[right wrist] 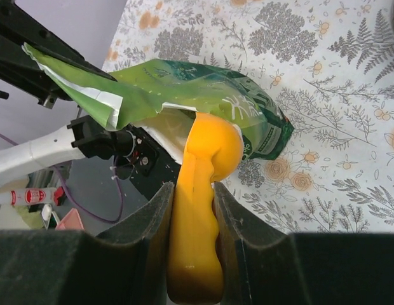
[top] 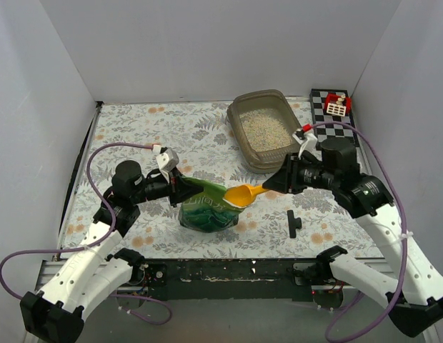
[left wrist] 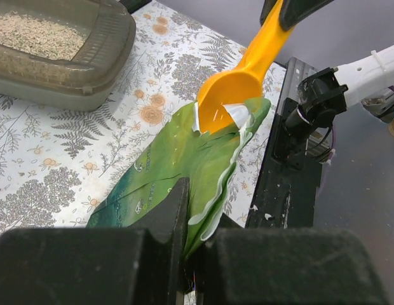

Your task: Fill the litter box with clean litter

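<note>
Top external | left gripper [top: 183, 187] clamps green bag [top: 207, 211] edge so mouth gapes | right gripper [top: 269, 188] grasps yellow scoop [top: 243, 194], bowl at mouth to load | litter box [top: 236, 118] part-filled

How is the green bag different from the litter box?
The green bag is crinkly and floppy; the litter box is a stiff grey-brown tray. The bag is pinched by the left gripper, and the yellow scoop pokes at its mouth; nothing touches the litter box. The litter box shows pale litter inside; no litter shows in the bag. Both rest on the flowery table.
</note>
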Motion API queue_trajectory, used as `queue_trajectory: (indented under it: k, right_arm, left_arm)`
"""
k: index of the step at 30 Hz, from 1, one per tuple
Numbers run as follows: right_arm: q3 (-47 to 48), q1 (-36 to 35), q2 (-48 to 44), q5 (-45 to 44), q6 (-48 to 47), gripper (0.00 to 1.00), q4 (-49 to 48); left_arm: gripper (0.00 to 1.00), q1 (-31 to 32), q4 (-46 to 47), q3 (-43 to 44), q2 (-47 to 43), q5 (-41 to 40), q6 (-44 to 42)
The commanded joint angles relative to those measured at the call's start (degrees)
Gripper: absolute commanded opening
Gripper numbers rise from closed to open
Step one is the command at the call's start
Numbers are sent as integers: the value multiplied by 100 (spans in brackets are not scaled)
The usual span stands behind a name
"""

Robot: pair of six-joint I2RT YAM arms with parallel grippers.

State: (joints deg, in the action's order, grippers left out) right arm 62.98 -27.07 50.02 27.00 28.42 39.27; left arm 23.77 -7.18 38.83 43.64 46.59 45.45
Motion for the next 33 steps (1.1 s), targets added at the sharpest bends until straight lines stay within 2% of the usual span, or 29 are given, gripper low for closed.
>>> queue_trajectory:
  k: [1, 8, 15, 20, 27, 33]
  right_arm:
    - [161, -771, 621, -1125, -127, 1, -77]
    - [1197, -1362, 1791, -2101, -434, 1, 845]
    - [2691, -1810, 2582, -3077, -610, 1, 1890]
    - [3282, -2363, 3197, -3500, -601, 1, 2357]
    - [2440, -2452, 3269, -3263, -452, 1, 1726]
    - [867, -2391, 2865, -2868, -66, 1, 443]
  left_arm:
    - [0, 22, 375, -156, -110, -88, 192]
    - [0, 40, 244, -200, -92, -1001, 140]
    - [0, 49, 191, -174, -31, -1310, 183]
    - [0, 101, 164, -148, 22, -1547, 157]
    - [0, 163, 103, -77, 57, -1662, 113]
    - [0, 172, 112, -104, 57, -1653, 104]
